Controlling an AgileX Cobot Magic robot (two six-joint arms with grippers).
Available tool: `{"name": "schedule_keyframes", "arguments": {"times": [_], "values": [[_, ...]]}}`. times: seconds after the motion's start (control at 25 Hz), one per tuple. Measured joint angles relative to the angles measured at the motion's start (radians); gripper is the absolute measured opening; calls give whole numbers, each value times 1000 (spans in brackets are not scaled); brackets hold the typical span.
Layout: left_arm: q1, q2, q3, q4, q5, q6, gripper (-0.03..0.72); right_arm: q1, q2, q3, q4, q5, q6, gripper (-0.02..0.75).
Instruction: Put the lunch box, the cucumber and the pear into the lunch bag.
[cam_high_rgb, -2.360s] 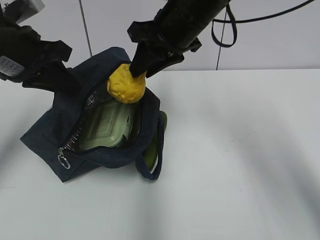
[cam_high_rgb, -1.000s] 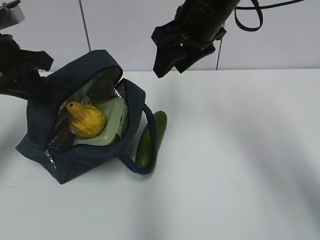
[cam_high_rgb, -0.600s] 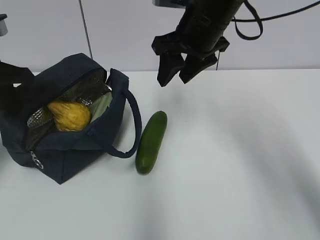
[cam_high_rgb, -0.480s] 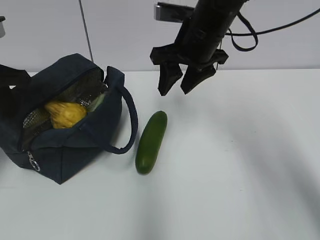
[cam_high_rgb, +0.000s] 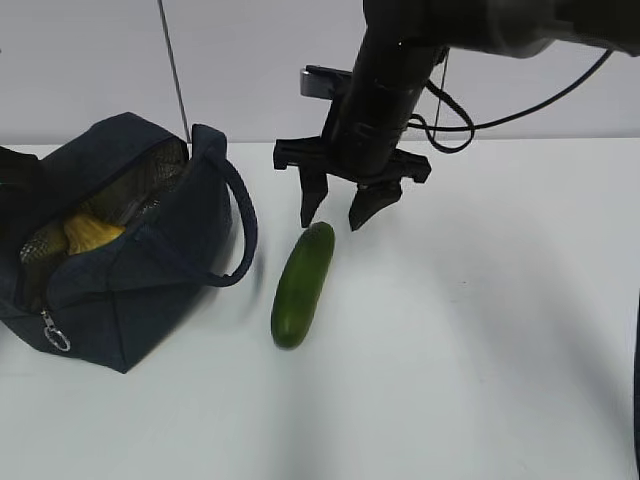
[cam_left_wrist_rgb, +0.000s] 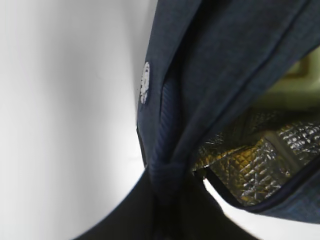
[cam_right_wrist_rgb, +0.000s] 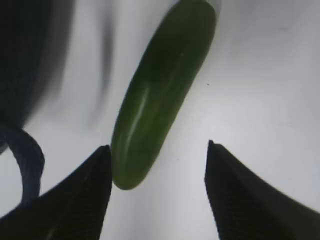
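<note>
Exterior view: no brand name or lettering can be read on anything. The bag (cam_high_rgb: 120, 270) sits at the left of the white bench (cam_high_rgb: 480, 330), its top unzipped, its left end cut off by the frame edge. Its loop handle (cam_high_rgb: 235, 215) arches toward the cucumber (cam_high_rgb: 302, 284), which lies on the bench just beside the bag, apart from it. The pear (cam_high_rgb: 88, 232) shows as a yellow patch inside the opening, mostly hidden by the bag's near wall. The box cannot be made out here. A metal ring pull (cam_high_rgb: 55, 340) hangs at the bag's near corner. The right hand (cam_high_rgb: 340, 213) hangs open just above the cucumber's far end, holding nothing. The left hand is hidden at the frame's left edge.

Left wrist view: a small pale patch (cam_left_wrist_rgb: 145, 89) sits on the bag's navy fabric (cam_left_wrist_rgb: 235, 55); whether it bears writing is too blurred to tell. Silvery lining (cam_left_wrist_rgb: 260, 155) shows inside, and a pale green blur at the right edge may be the box. The left hand (cam_left_wrist_rgb: 167, 220) is closed, pinching a fold of the bag's fabric.

Right wrist view: the dark fingers (cam_right_wrist_rgb: 75, 210) stand wide apart, the cucumber's (cam_right_wrist_rgb: 160, 95) near end between them, close by the left finger. The handle (cam_right_wrist_rgb: 27, 160) curls at lower left.
</note>
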Motion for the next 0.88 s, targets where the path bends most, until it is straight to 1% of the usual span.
{"name": "schedule_keyframes", "arguments": {"times": [0.24,0.44,0.88], "values": [[0,0,0,6,5,-4,1,4,48,0,46,-69,93,465],[0,0,0,5,9,-4,1,11,50,0,37,-122,153,465],[0,0,0,-3,4,-7,1,15,58,0,11,-131,243,465]]}}
